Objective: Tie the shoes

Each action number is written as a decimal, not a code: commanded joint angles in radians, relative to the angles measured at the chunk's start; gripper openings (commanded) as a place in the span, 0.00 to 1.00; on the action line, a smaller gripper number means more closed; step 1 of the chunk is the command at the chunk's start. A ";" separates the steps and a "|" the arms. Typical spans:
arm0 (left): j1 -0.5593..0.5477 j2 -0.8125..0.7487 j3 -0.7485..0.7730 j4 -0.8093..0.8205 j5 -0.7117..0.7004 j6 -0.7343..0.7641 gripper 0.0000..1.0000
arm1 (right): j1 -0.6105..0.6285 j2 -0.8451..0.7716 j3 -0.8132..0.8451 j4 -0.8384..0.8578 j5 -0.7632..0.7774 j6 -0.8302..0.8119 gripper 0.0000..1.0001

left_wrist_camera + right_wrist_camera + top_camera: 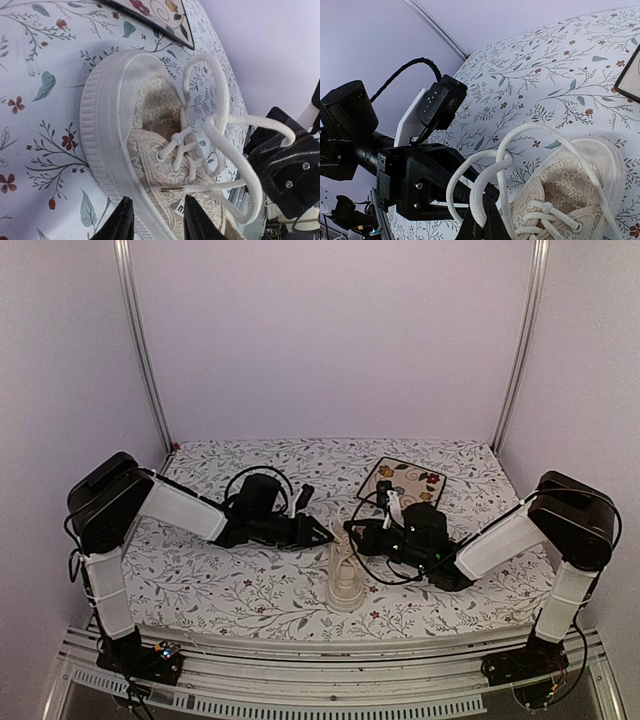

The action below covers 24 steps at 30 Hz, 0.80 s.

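Note:
The cream-white shoe (346, 578) lies between my two arms, toe toward the far edge. In the left wrist view the shoe (115, 125) fills the middle. My left gripper (157, 222) hangs open over its side, one finger over the sole rim and one over the lace upper. A loose lace end with a metal tip (172, 189) lies just ahead of those fingers, not held. My right gripper (484, 225) is shut on a loop of white lace (479, 200), pulled up and away from the shoe (570, 190). That loop (235, 155) runs to the right gripper (290, 170).
A square floral tile (403, 480) lies behind the shoe to the right. The flowered cloth (250, 590) covers the table. Purple walls and metal posts (140, 350) close in the back and sides. The two grippers (318, 532) (355, 535) sit close together above the shoe.

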 commanded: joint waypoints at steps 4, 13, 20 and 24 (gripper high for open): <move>0.000 0.062 0.049 0.051 0.020 -0.061 0.34 | 0.007 0.008 0.005 0.015 -0.004 0.012 0.02; -0.020 0.108 0.082 0.062 0.037 -0.098 0.34 | 0.006 0.020 0.012 0.016 -0.010 0.013 0.02; -0.039 0.100 0.077 0.082 0.039 -0.125 0.27 | 0.006 0.041 0.021 0.017 -0.019 0.018 0.02; -0.049 0.080 0.068 0.081 0.024 -0.133 0.24 | 0.008 0.048 0.024 0.017 -0.020 0.019 0.02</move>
